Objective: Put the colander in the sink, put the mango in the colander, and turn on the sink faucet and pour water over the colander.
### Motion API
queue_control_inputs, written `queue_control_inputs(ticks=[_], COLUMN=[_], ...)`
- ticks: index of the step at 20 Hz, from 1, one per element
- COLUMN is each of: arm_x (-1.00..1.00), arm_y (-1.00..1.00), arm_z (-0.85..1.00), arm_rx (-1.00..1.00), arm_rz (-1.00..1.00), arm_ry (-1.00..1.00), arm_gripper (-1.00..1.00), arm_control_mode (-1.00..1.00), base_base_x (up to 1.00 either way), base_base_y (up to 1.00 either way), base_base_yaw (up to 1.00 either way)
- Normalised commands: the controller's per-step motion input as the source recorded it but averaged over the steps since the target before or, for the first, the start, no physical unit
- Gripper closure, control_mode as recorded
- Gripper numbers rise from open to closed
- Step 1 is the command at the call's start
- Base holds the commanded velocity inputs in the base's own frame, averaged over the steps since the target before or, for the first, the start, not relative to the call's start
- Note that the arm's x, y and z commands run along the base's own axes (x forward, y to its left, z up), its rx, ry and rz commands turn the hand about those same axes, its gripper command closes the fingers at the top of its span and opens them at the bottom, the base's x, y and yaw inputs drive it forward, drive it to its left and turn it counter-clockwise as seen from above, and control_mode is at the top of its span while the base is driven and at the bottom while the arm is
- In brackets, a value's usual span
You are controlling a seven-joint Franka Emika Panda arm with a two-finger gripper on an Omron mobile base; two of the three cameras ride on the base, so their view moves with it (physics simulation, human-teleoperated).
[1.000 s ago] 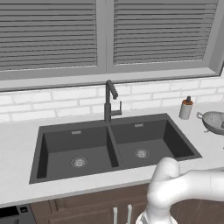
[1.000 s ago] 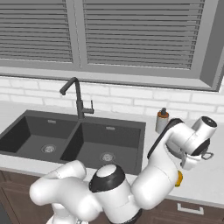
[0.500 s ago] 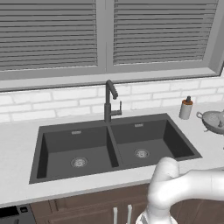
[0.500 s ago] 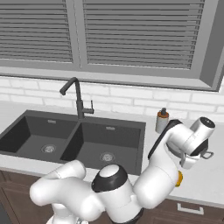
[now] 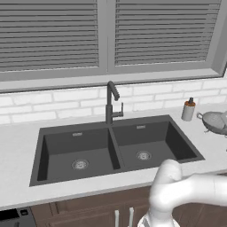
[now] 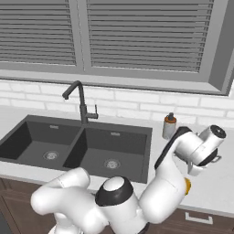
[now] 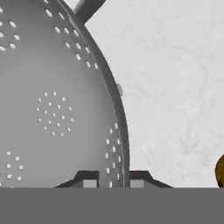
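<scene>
Colander (image 7: 57, 100) is where we start: it's sitting on the white counter (image 7: 175, 87) to the right of the sink (image 5: 117, 148), past the little soap bottle (image 5: 188, 110), so none of the task is done yet. In the hand view our gripper (image 7: 113, 183) has one finger tip inside the bowl and the other outside, straddling the rim near one loop handle (image 7: 87, 8). We can't say whether the fingers have a grasp on the colander at that rim wall, or how firm any hold is.

For doing this step well, we'd make sure the rim is gripped, then go straight up so the base clears the counter, then swing left over the soap bottle's height and toward the near basin. A rim pinch on a round bowl will probably want to tip, so slow and level seems the smart call. Setting it down flat over the drain (image 5: 142, 155), under the reach of the faucet (image 5: 111, 101), should save fiddling later.

The mango (image 7: 220, 171) is just peeking in beside the colander, close enough that a sloppy lift could knock it.
</scene>
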Motion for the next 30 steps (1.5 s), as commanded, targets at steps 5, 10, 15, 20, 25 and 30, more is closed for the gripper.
queue_control_inputs(ticks=[5,10,15,20,25,30], arm_x=[0.0,0.0,-0.14,-0.34,-0.58,-0.6], arm_y=[0.43,0.27,0.61,0.76,0.59,0.74], arm_z=[-0.03,0.6,0.93,0.83,0.45,0.23], arm_rx=[-0.01,-0.03,-0.13,-0.02,0.19,0.15], arm_rz=[-0.05,-0.02,0.0,0.03,0.13,0.18], arm_ry=[-0.26,-0.06,0.07,0.21,0.16,0.0], arm_gripper=[1.0,1.0,1.0,1.0,1.0,1.0], arm_control_mode=[-1.0,-1.0,-1.0,-1.0,-1.0,-1.0], base_base_x=[0.0,0.0,0.0,0.0,0.0,0.0], base_base_y=[0.0,0.0,0.0,0.0,0.0,0.0], base_base_yaw=[0.0,0.0,0.0,0.0,0.0,0.0])
